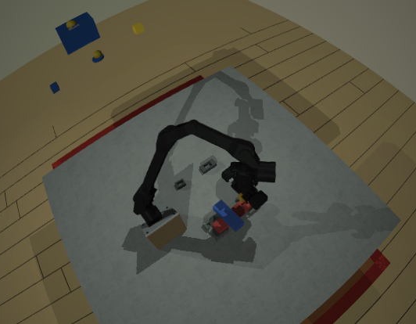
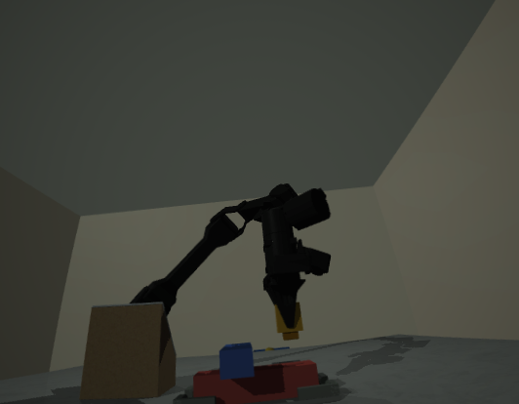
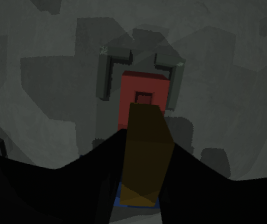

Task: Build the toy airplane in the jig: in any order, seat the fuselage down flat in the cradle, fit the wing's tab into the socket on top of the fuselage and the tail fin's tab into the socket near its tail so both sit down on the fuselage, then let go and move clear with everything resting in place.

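The red fuselage (image 1: 220,225) (image 2: 210,385) (image 3: 129,97) lies flat in the grey cradle (image 2: 322,392) (image 3: 103,75). The blue wing (image 1: 228,216) (image 2: 236,362) lies across the fuselage; its tab is hidden. My gripper (image 2: 290,326) (image 3: 140,137) is shut on the yellow tail fin (image 1: 241,197) (image 2: 297,316) (image 3: 146,165). The fin is upright, tab downward, clearly above the fuselage's tail end in the exterior view, with a gap beneath the tab. In the wrist view the tail socket (image 3: 144,97) shows empty just beyond the fin, whose lower end partly overlaps its near edge.
Two small grey holders (image 1: 207,165) (image 1: 180,184) stand empty on the table behind the cradle. A brown block (image 1: 166,233) (image 2: 122,351) stands at the arm's base, left of the cradle. The wing rises above the fuselage beside the tail area.
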